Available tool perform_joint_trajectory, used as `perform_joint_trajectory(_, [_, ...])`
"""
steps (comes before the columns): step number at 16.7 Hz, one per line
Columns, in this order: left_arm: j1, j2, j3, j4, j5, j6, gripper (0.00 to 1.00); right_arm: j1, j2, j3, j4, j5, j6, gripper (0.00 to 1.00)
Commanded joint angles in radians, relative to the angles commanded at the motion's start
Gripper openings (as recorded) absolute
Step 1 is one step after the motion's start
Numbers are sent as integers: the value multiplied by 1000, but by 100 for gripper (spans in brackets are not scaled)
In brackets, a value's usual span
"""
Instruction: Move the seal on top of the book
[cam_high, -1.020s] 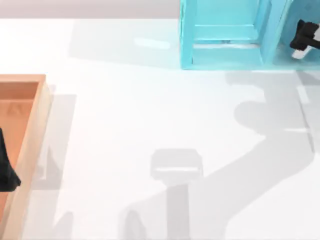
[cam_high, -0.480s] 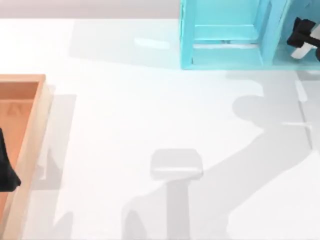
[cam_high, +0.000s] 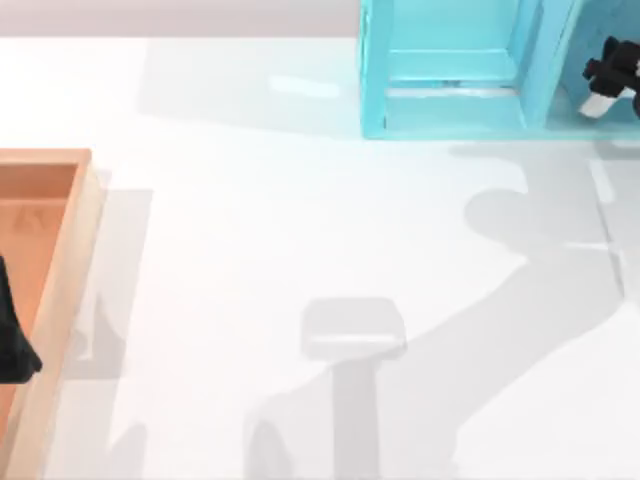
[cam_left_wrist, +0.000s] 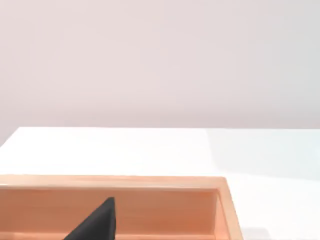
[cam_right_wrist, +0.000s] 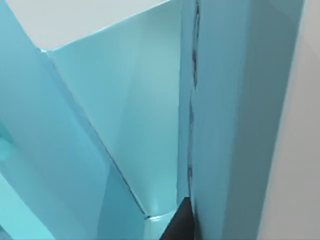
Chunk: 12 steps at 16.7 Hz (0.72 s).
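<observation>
- Right gripper (cam_high: 608, 82) sits at the far right of the table, pushed in among the panels of the turquoise shelf unit (cam_high: 450, 70); I cannot tell how wide its fingers stand or whether they hold anything
- Right wrist view looks along slanted turquoise walls at close range, so the step in hand is, as I judge it, a reach into the shelf
- Seal and book: neither can be made out from here, so where they lie is unknown; I would guess the shelf's right compartment hides them
- Doing it well: keep the wrist clear of the upright divider, go in slowly, and close on the seal's narrow top only once it is squarely between the fingers
- Lift straight up before swinging out, or the shelf edge may knock the seal loose
- Left gripper (cam_high: 12, 340) is parked over the orange-brown wooden tray (cam_high: 70, 250) at the near left, its finger state unclear
</observation>
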Motion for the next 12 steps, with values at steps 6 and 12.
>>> perform_joint_trajectory(6, [0, 0, 0, 0, 0, 0, 100, 0, 0, 0, 0, 0, 0, 0])
perform_joint_trajectory(12, [0, 0, 0, 0, 0, 0, 100, 6, 7, -7, -1, -1, 6, 0])
